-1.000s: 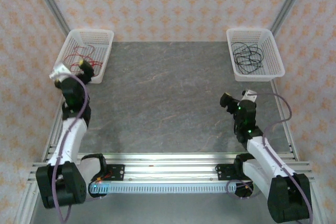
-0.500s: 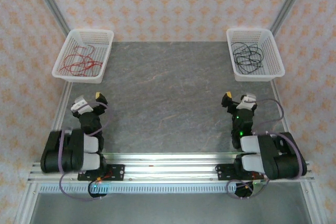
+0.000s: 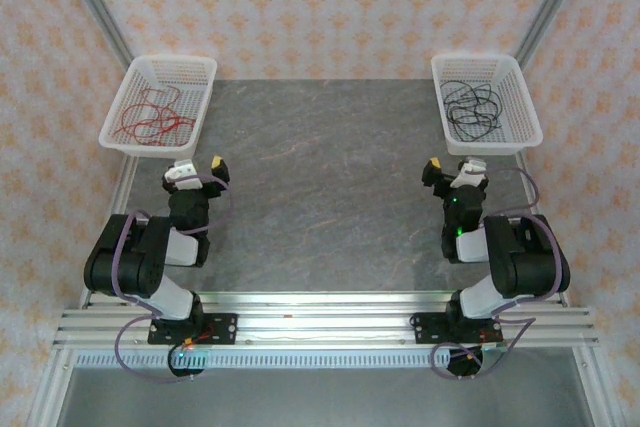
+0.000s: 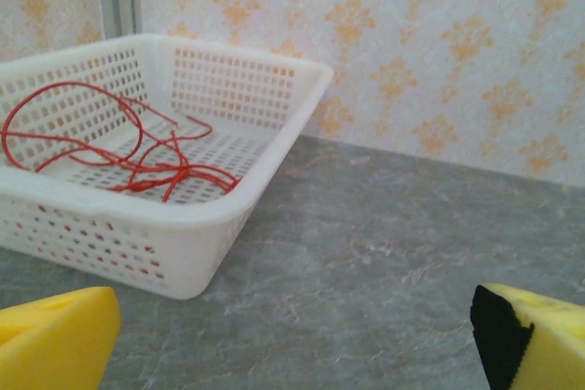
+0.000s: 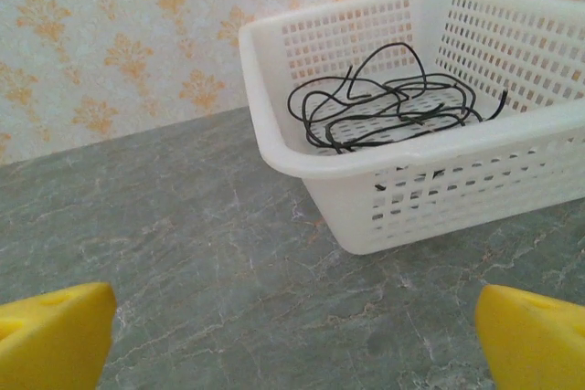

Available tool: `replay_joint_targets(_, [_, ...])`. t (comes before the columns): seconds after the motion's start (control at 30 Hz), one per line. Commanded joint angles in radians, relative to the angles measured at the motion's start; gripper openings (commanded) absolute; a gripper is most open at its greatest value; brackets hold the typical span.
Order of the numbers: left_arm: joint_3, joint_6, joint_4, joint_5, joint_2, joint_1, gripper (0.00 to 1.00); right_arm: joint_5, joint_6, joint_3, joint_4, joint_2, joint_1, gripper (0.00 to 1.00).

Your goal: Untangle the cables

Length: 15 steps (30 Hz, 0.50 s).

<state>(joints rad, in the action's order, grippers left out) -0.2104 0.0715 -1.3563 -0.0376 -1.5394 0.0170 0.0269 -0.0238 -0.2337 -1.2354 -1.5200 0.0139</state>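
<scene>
Your red cables point(image 3: 150, 119) lie in a loose tangle inside the white basket point(image 3: 148, 147) at the far left of the grey stone-patterned table point(image 3: 320, 177). The black cables point(image 3: 472, 107) are looped in the matching basket point(image 3: 492, 145) at the far right. Your left gripper point(image 3: 198, 169) sits just near of the red basket, fingers spread wide and holding nothing. Your right gripper point(image 3: 453, 169) sits likewise before the black one, also wide and unladen. Each basket's perforated near wall stands between the fingers and the wires. An orange-patterned wall point(image 3: 320, 7) backs the table.
</scene>
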Motion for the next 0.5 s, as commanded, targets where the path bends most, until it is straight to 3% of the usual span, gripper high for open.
replay_joint_targets(0.0, [-0.009, -0.046, 0.050, 0.022, 0.006, 0.000, 0.99, 0.004, -0.003, 0.005, 0.006, 0.006, 0.000, 1.00])
replay_joint_targets(0.37, [-0.014, -0.043, 0.058, 0.033, 0.005, 0.005, 0.99, 0.005, -0.006, 0.003, 0.009, 0.005, 0.002, 1.00])
replay_joint_targets(0.43, [-0.009, -0.045, 0.048, 0.032, 0.005, 0.004, 0.99, -0.018, -0.012, 0.009, 0.021, 0.042, 0.014, 1.00])
replay_joint_targets(0.47, [-0.009, -0.045, 0.048, 0.033, 0.005, 0.005, 0.99, -0.087, -0.027, 0.017, 0.083, 0.130, 0.047, 1.00])
